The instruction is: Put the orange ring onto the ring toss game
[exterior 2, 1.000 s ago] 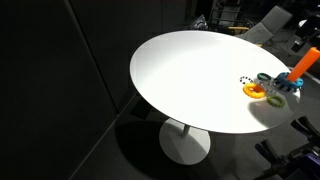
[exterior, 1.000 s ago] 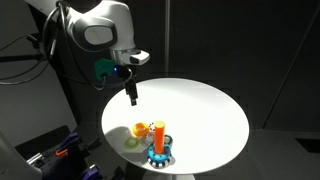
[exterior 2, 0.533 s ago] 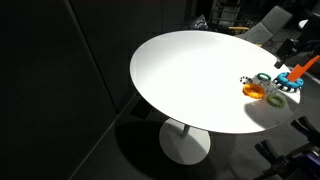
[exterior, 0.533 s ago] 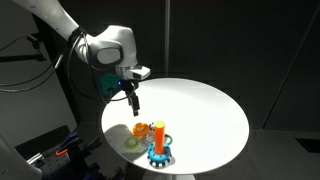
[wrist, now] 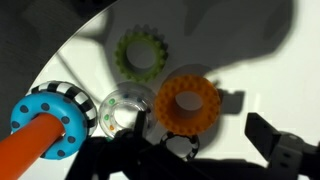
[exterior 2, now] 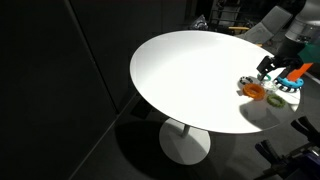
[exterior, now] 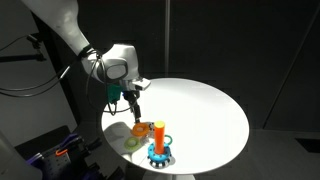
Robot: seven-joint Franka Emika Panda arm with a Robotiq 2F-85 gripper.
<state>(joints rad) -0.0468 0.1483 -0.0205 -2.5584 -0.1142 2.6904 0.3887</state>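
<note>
The orange ring [wrist: 187,102] lies flat on the white table, in both exterior views [exterior: 138,128] [exterior 2: 254,90]. The ring toss game, an orange peg [exterior: 159,133] on a blue toothed base [exterior: 160,155], stands just beside it and also shows in the wrist view [wrist: 48,122] and an exterior view [exterior 2: 291,78]. My gripper [exterior: 135,104] [exterior 2: 267,70] hangs open and empty a little above the orange ring. In the wrist view its dark fingers [wrist: 205,150] straddle the ring's near side.
A paler yellow-green ring [wrist: 140,53] [exterior: 130,143], a clear ring [wrist: 124,110] and a small black ring [wrist: 178,146] lie around the orange one. The round white table [exterior: 200,110] ends close to the toys, and a dark backdrop surrounds it.
The arm has moved down and towards the toys. The gripper now hangs just over the orange ring, and the toys have not moved.
</note>
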